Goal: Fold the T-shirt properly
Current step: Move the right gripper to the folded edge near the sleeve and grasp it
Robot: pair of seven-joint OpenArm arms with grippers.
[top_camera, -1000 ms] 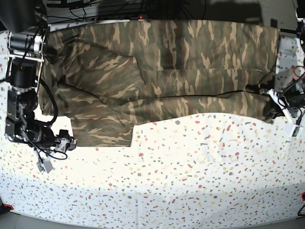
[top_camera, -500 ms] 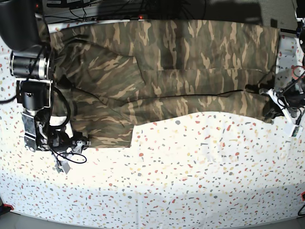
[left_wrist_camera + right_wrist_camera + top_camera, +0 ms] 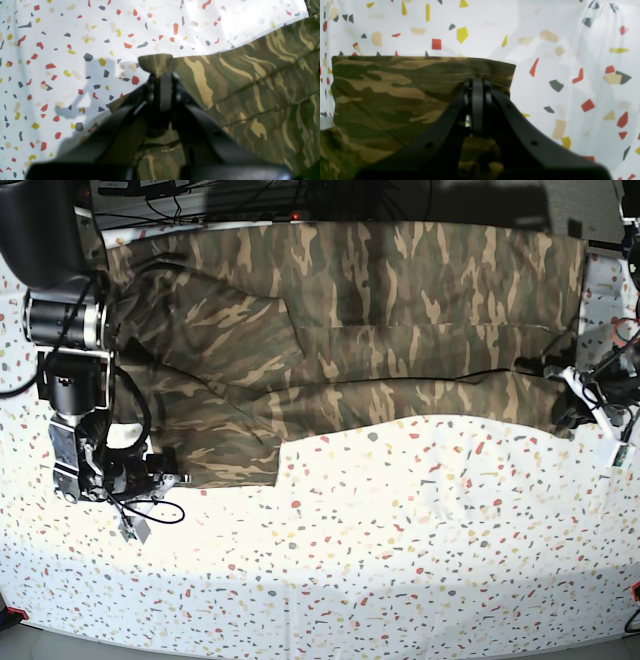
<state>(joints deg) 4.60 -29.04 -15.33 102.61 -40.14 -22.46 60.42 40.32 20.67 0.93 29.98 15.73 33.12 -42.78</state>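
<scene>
Terrazzo-speckled white tablecloth (image 3: 400, 560) covers the table; dark cables and gear run along the far edge. Camo T-shirt (image 3: 380, 310) lies spread across the far half, long axis left-right in the base view, its near edge already turned up in a loose wavy band.

Left gripper (image 3: 160, 75) is pinched tight on a small peak of cloth at the shirt's near edge, at the base view's right end. Right gripper (image 3: 477, 85) has its jaws together just above the stitched hem of the sleeve (image 3: 420, 82), base view's left, w/ the fabric lying flat beneath the pads.

Step in hand, as I judge it: only the right end of the near edge is gripped, the left end still to be gripped for a lengthwise fold. Next move prob. calls for reopening the right gripper and gripping the hem, before lifting both arms together and carrying the edge toward the far side, keeping the cloth taut so the band doesn't sag or bunch mid-span.
</scene>
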